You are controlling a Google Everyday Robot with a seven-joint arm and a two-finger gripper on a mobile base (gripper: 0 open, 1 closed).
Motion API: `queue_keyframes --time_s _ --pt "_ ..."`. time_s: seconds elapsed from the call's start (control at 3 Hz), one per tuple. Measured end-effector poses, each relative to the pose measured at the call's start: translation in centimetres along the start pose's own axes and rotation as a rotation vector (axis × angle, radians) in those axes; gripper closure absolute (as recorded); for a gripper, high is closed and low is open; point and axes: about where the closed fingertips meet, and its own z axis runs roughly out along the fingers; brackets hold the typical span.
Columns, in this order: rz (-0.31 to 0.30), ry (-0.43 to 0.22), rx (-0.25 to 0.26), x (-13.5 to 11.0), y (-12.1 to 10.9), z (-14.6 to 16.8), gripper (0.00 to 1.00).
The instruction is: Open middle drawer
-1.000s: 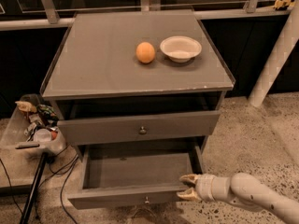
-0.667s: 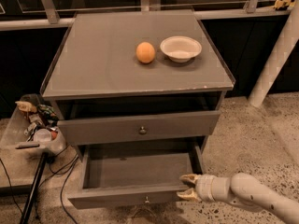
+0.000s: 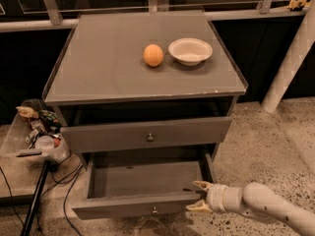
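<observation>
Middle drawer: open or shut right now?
Open: the grey knobbed middle drawer is pulled out, its shallow inside exposed; the tool sits at its front corner.

End effector (image 3: 195,196) at middle drawer (image 3: 142,178) front-right corner; interior free.

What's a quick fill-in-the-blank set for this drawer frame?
1. The middle drawer is pulled ____, grey inside showing.
2. The gripper is at that drawer's front corner, on the picture's ____ side.
3. Beside the white bowl on the cabinet top lies an ____.
Missing: out; right; orange.
</observation>
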Motion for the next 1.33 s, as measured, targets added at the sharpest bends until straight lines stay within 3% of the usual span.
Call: queue_keyframes --time_s 0.33,0.67,1.0,1.33 --pt "0.0 0.0 0.0 0.0 0.0 0.0 0.67" --pt "-0.004 0.003 -0.012 0.9 1.7 -0.9 0.9" --pt "-0.007 0.003 -0.015 0.8 1.9 -1.0 1.0" --pt "-0.039 -0.024 -0.042 0.0 4.4 -1.3 1.0"
